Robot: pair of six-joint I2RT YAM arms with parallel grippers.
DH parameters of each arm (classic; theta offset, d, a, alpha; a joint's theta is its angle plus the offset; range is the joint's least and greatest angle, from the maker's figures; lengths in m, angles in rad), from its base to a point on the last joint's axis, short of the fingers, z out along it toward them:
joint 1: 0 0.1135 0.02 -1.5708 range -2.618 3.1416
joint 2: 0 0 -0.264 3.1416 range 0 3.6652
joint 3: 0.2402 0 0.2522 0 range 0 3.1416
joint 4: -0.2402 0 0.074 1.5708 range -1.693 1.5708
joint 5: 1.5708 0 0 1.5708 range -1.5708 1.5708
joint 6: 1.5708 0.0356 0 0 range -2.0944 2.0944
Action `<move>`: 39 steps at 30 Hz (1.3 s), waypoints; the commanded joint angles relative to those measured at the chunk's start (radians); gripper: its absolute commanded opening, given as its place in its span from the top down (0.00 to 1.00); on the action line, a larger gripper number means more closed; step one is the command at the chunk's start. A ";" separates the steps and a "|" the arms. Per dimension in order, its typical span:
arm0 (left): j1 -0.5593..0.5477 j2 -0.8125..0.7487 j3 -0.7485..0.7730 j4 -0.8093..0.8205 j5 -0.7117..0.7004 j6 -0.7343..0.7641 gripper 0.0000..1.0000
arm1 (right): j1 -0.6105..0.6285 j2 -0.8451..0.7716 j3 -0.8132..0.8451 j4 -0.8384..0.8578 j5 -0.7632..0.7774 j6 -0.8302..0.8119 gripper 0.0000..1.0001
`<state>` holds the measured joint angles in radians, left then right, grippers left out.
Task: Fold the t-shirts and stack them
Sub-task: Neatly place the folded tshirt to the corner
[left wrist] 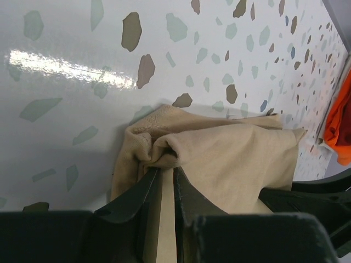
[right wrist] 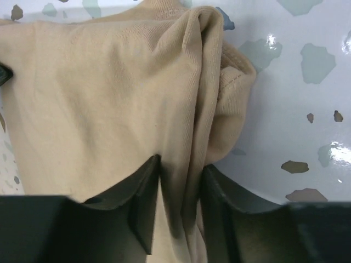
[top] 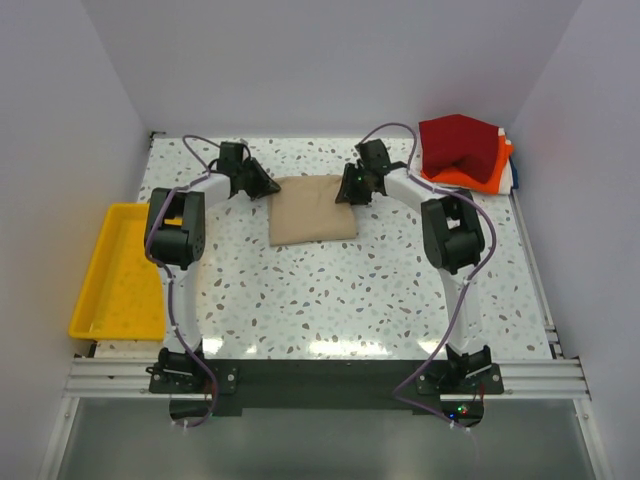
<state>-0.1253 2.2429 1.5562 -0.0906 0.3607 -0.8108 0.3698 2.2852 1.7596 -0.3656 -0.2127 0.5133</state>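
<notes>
The folded tan cloth t-shirt point(top: 313, 210) lies mid-far on the speckled white counter point(top: 330, 290). The left hand point(top: 262, 185) and right hand point(top: 350, 188) each pinch one of its far corners, fingers narrow on cloth. A dark red cloth t-shirt point(top: 458, 145) rests on a bright orange cloth t-shirt point(top: 480, 178) at the far right.

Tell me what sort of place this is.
Probably a lab robot cell: plain white walls box in the speckled table, two arms bolt to an aluminium rail, yellow tray beside it.
</notes>
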 commanded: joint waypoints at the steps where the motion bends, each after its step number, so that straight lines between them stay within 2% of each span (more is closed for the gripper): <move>1: 0.000 -0.028 0.047 -0.070 -0.031 0.015 0.81 | 0.023 0.051 0.021 -0.065 0.081 0.013 0.65; 2: 0.000 -0.040 0.059 -0.099 -0.055 0.019 0.81 | 0.023 0.051 0.023 -0.071 0.090 0.013 0.71; 3: 0.000 -0.043 0.067 -0.121 -0.078 0.024 0.81 | 0.023 0.050 0.023 -0.078 0.096 0.013 0.82; 6: -0.002 -0.072 0.085 -0.190 -0.150 0.035 0.80 | 0.024 0.033 0.012 -0.078 0.124 0.007 1.00; 11: -0.002 -0.158 0.068 -0.276 -0.261 0.050 0.76 | 0.023 0.013 0.000 -0.078 0.150 -0.009 1.00; 16: -0.010 -0.311 -0.034 -0.268 -0.246 0.053 0.76 | 0.024 -0.010 -0.003 -0.091 0.176 -0.030 1.00; 20: -0.040 -0.458 -0.146 -0.270 -0.235 0.068 0.76 | 0.024 0.000 0.063 -0.156 0.213 -0.068 1.00; 24: -0.121 -0.633 -0.281 -0.265 -0.236 0.122 0.76 | 0.021 -0.004 0.123 -0.223 0.390 -0.168 1.00; 25: -0.135 -0.663 -0.301 -0.287 -0.246 0.139 0.76 | 0.021 -0.007 0.138 -0.248 0.480 -0.189 1.00; 28: -0.169 -0.800 -0.404 -0.326 -0.259 0.202 0.76 | 0.012 0.005 0.211 -0.282 0.611 -0.295 1.00; 34: -0.171 -0.939 -0.525 -0.370 -0.266 0.304 0.76 | -0.025 0.033 0.369 -0.302 0.754 -0.501 1.00; 39: -0.172 -0.970 -0.541 -0.397 -0.273 0.378 0.76 | -0.064 0.060 0.491 -0.282 0.821 -0.642 1.00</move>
<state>-0.3012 1.3067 1.0218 -0.4683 0.1040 -0.5240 0.3332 2.3379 2.1719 -0.6544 0.4831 0.0265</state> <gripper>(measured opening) 0.243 0.060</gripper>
